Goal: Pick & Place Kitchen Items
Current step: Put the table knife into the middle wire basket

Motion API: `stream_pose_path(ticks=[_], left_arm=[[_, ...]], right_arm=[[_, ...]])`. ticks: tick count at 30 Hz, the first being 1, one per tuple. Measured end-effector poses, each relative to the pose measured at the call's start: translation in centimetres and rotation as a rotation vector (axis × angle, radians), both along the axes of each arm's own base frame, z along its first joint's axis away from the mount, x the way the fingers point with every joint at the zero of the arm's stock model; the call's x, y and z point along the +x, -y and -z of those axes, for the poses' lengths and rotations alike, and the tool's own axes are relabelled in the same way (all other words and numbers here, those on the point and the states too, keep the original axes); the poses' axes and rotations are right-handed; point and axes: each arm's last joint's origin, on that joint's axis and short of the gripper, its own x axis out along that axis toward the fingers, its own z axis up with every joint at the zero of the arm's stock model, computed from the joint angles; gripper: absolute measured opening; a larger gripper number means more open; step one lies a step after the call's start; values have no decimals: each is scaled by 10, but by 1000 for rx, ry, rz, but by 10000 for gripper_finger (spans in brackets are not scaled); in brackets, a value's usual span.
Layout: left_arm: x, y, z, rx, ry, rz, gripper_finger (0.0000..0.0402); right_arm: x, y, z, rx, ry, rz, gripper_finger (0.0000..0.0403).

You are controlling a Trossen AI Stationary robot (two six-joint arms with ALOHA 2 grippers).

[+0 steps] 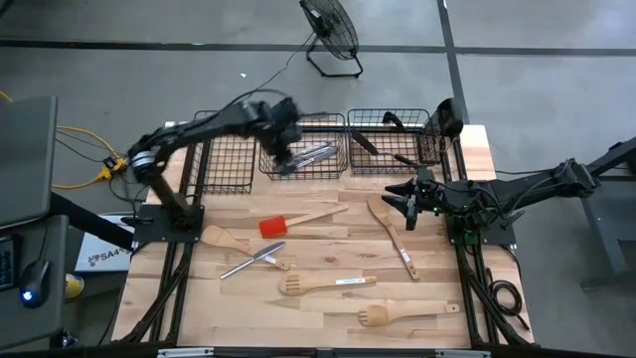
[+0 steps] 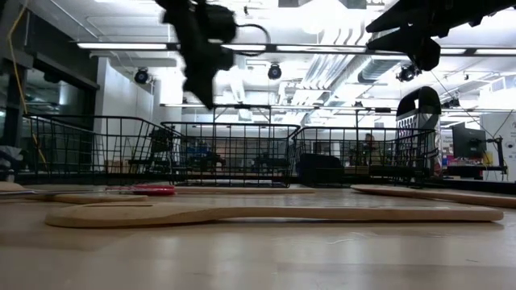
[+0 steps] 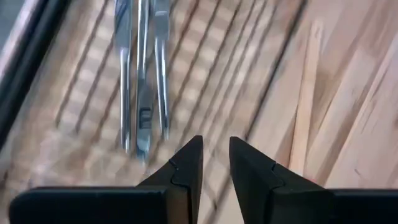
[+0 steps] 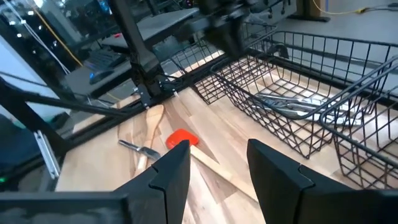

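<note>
Wood-plank surface [image 1: 328,298], concrete shop floor around it, fan at 12 o'clock off the surface.

Nearest edge, 6 o'clock: slotted wooden spatula [image 1: 407,314]; just behind it another slotted wooden spatula [image 1: 326,284]. Toward 8 o'clock: silver knife [image 1: 251,260] lying across a wooden spoon [image 1: 238,245]. Centre: red-headed spatula [image 1: 296,221], wooden handle pointing to 3 o'clock. At 4 o'clock of centre: long wooden spoon [image 1: 391,229].

Right gripper [image 1: 409,198] hangs at 3 o'clock, high above the table near that spoon's bowl end, fingers [image 4: 277,171] apart, nothing between them.

Far row, 12 o'clock: three black wire baskets. Left basket [image 1: 221,159] looks empty, middle basket [image 1: 333,151] holds silver cutlery [image 1: 310,156], right basket [image 1: 397,144] holds black-handled tools [image 1: 366,142].

Left gripper [image 3: 215,163] is over the middle basket, fingers [image 3: 186,165] nearly together with a slim gap, holding nothing; cutlery lies on the mesh just ahead of the tips. Motion blur on this arm.

Risks, my judgement: left fingers could catch the basket wire or rim on the way out and drag the basket. Right gripper could push the spoon flat instead of getting under it, since it sits low on the wood and may skid or spin. Both arms heading for centre items could cross paths. Knife stacked on spoon: lifting either may flip the other.
</note>
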Motion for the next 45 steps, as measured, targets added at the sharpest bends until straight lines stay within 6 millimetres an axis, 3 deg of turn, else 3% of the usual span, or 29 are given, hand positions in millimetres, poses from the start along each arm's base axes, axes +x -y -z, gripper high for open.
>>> stream_pose_path(ticks=[9, 15, 25, 39, 45], left_arm=[[-84, 104, 18, -51, 95, -42, 78], [-117, 146, 40, -121, 109, -129, 78], [-118, 183, 74, -170, -10, -68, 78], [-105, 222, 100, -302, -166, -275, 79], [-101, 243, 109, -327, -179, -243, 121]], right_arm=[[-2, -1, 8, -16, -91, -43, 152], [-4, -2, 9, -6, -104, -100, 152], [-11, -1, 2, -44, -68, -120, 152], [-13, -2, 3, -75, -86, -207, 152], [-13, -2, 5, -80, -111, -213, 152]])
